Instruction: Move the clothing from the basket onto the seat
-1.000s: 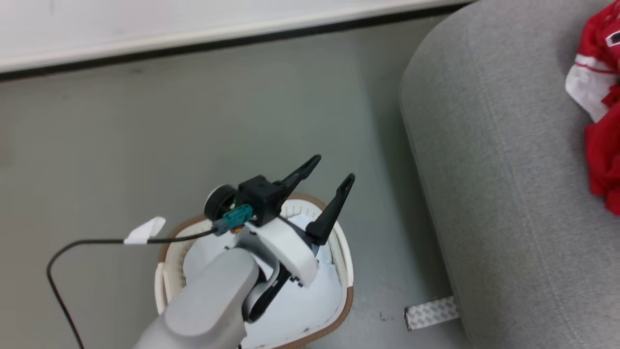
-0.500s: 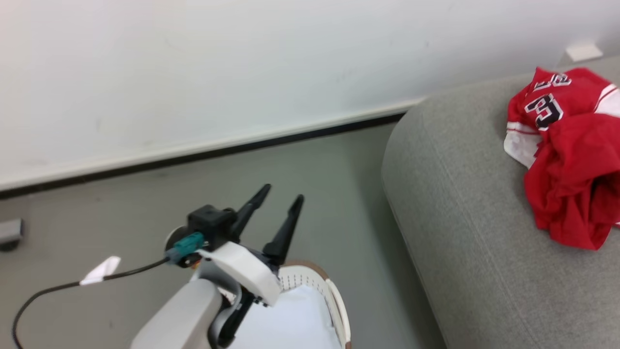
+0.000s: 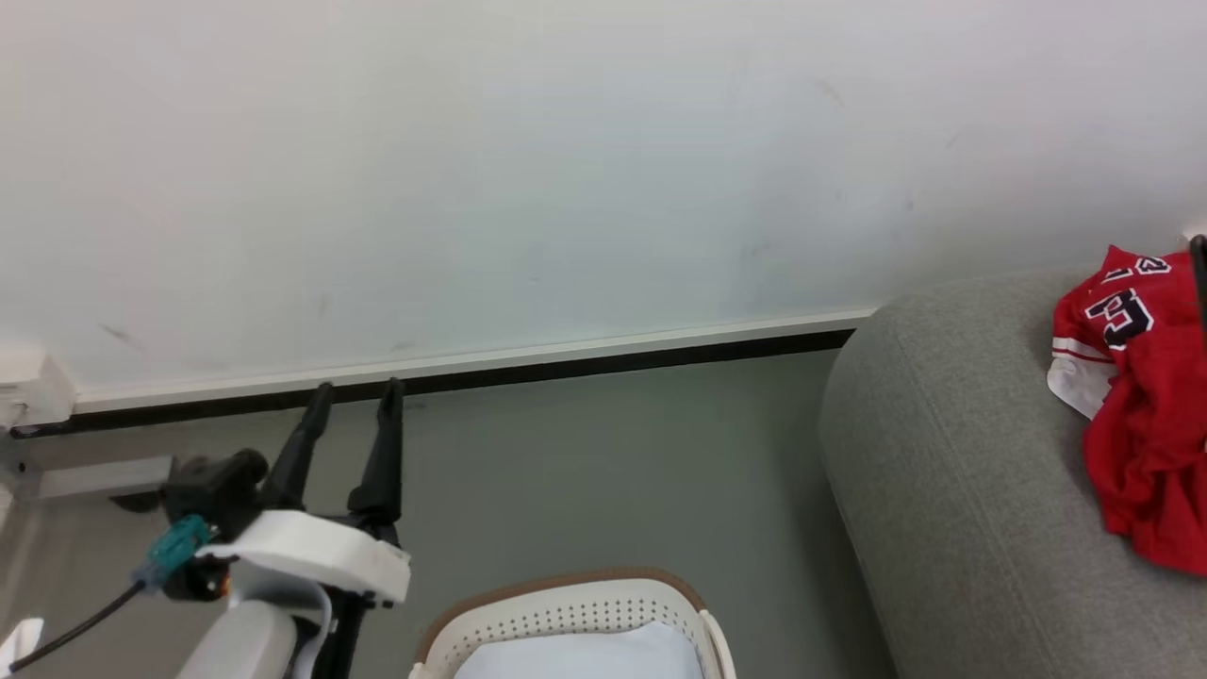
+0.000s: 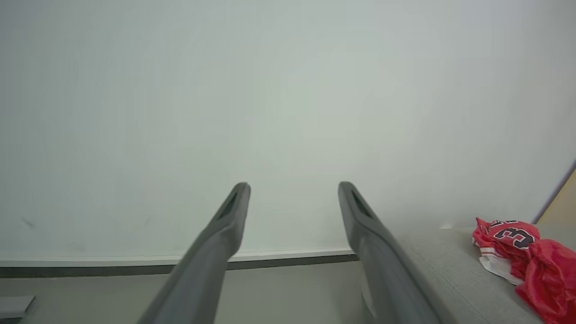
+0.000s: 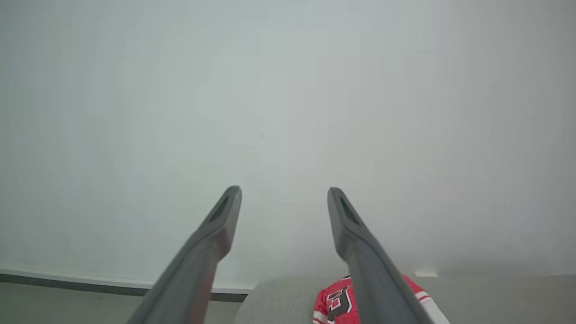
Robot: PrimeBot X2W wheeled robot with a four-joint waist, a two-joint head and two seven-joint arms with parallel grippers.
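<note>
Left gripper (image 3: 358, 389) now beside basket (image 3: 566, 604), level, fingers apart toward wall (image 3: 566, 189).

Crumpled red fabric sports jersey (image 3: 1094, 325): black-and-white numerals, white trim. Plain red cloth piece (image 3: 1146, 462): unpatterned. Rounded cream-white plastic laundry basket (image 3: 566, 613): rows of small holes, brown rim. Flat sheet (image 3: 585, 660): pale white-blue. Large woven-fabric upholstered seat (image 3: 943, 490): light grey. Left end effector (image 3: 358, 387): black fingers, white housing, teal plug. Floor (image 3: 603, 471): grey-green.

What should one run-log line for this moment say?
clothing: on seat | basket: pale sheet inside | left gripper: open, empty | right gripper: open, empty
</note>
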